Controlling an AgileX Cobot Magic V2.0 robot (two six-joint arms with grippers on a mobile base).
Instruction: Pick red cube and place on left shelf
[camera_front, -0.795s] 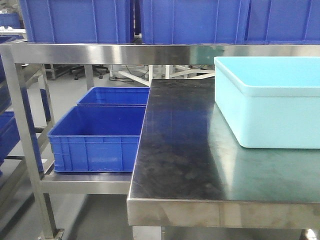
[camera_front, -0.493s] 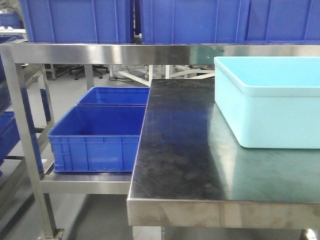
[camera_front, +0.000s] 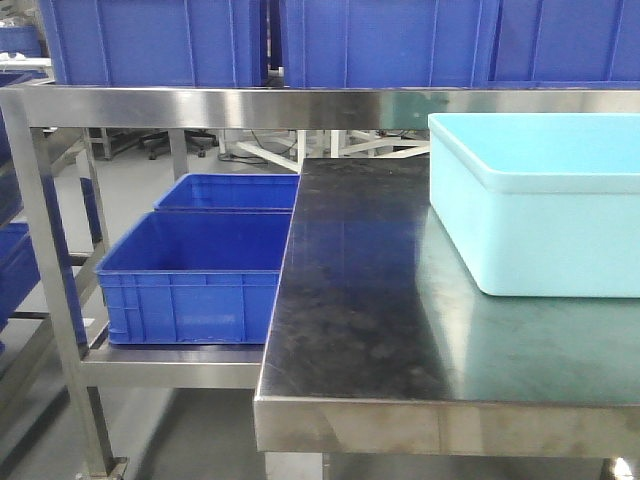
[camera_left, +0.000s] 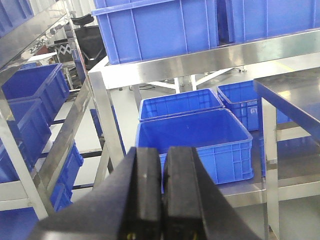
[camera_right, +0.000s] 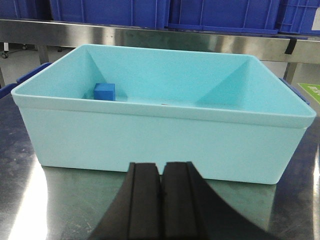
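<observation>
Plainly nothing of the task is done yet: no red cube shows in any view, so I cannot tell where it lies, and both the picking and the placing on the left shelf remain. The left pincer (camera_left: 163, 156) has its fingers pressed together on nothing, facing the steel rack (camera_left: 107, 115). The right pincer (camera_right: 161, 172) is likewise closed and empty, low over the worktop (camera_right: 30, 200) just before the pale turquoise tub (camera_right: 165, 132). That tub holds one small blue cube (camera_right: 104, 92) near its far left corner; its near wall hides part of the floor. On the rack's lower shelf (camera_front: 170, 367) stand at least three blue crates, and the nearest crate (camera_left: 200, 145) looks empty.
</observation>
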